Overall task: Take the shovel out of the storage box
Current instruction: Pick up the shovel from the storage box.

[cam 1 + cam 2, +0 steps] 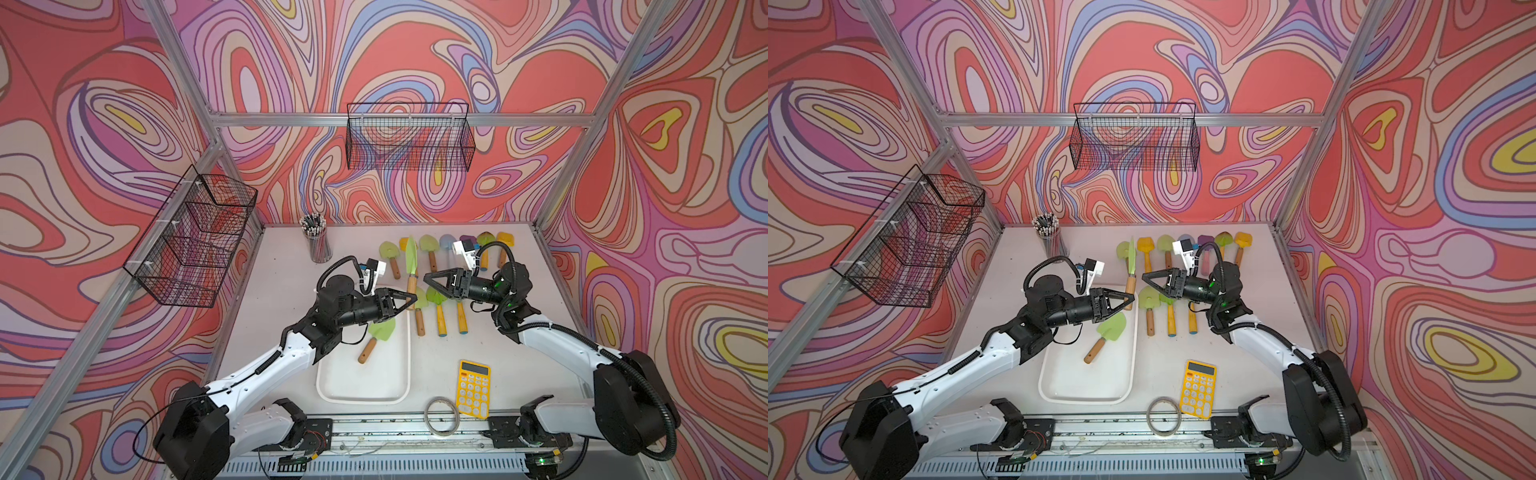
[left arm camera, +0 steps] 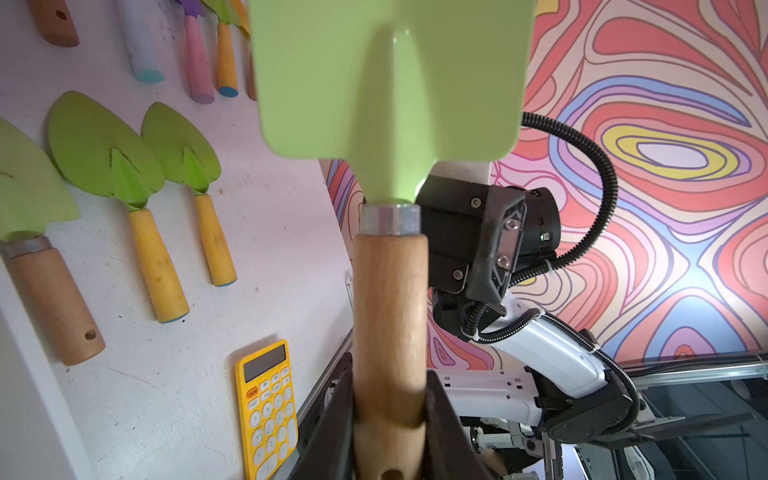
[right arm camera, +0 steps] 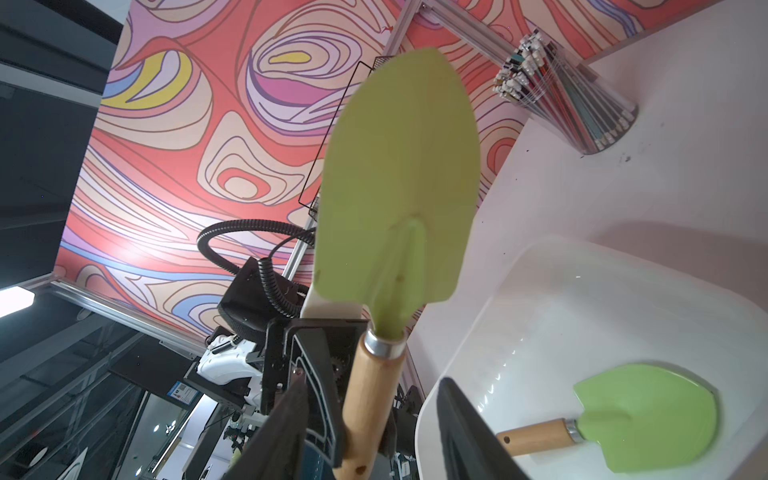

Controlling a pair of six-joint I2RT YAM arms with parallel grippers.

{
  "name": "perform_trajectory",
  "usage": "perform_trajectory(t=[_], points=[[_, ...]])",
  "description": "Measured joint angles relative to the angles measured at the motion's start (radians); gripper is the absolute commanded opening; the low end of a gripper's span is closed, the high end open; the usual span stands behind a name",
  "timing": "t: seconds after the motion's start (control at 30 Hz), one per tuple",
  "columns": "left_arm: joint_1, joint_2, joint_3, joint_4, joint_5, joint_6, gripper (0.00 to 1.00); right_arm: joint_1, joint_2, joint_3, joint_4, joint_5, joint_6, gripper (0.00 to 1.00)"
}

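My left gripper is shut on the wooden handle of a light green shovel. It holds the shovel blade-up over the far right corner of the white storage box. My right gripper is open, its fingertips still a little short of the same handle. A second green shovel lies inside the box.
Several shovels lie in a row at the back of the table, with three others right of the box. A yellow calculator, a tape roll and a pencil cup stand around. Wire baskets hang on the walls.
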Motion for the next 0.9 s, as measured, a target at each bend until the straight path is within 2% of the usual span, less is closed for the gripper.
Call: perform_trajectory(t=[0.3,0.67,0.9], points=[[-0.001,0.006,-0.001,0.044,0.009,-0.025,0.06,0.001,0.078,-0.003,0.154,-0.039,0.100,0.53],[-0.051,0.064,-0.001,0.120,0.015,-0.053,0.07,0.028,0.092,-0.003,0.217,-0.047,0.133,0.50],[-0.058,0.075,-0.001,0.159,0.016,-0.066,0.07,0.034,0.096,-0.002,0.232,-0.050,0.148,0.39]])
